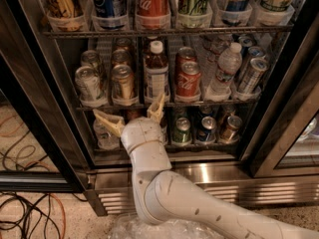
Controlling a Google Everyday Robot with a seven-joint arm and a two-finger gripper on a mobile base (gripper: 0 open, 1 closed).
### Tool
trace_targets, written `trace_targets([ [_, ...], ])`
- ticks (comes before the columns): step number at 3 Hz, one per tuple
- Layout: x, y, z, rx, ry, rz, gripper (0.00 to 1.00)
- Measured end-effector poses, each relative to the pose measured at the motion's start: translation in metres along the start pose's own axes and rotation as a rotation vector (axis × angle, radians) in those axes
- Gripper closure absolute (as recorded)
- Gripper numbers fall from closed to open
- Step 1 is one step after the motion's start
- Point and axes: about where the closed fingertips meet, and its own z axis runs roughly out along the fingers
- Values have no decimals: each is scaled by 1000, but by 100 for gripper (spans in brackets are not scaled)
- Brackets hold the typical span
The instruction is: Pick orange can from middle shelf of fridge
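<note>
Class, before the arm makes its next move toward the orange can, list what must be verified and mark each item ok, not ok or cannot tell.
1. Orange can in view, upright at the front of its lane on the middle shelf: ok.
2. Gripper open, fingers spread: ok.
3. Gripper level with the can: not ok; it sits below the shelf edge.
4. Gripper lined up sideways under the can: roughly ok.
5. Finger room between the pale can and the bottle: cannot tell.

Matt plastic pincer (128,105) hangs below glossy orange can (123,82) on metal-wire middle shelf (199,103).
</note>
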Motion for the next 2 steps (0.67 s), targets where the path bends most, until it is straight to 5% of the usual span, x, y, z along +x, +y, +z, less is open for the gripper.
trace_targets([
  [2,7,14,7,20,-9,35,0],
])
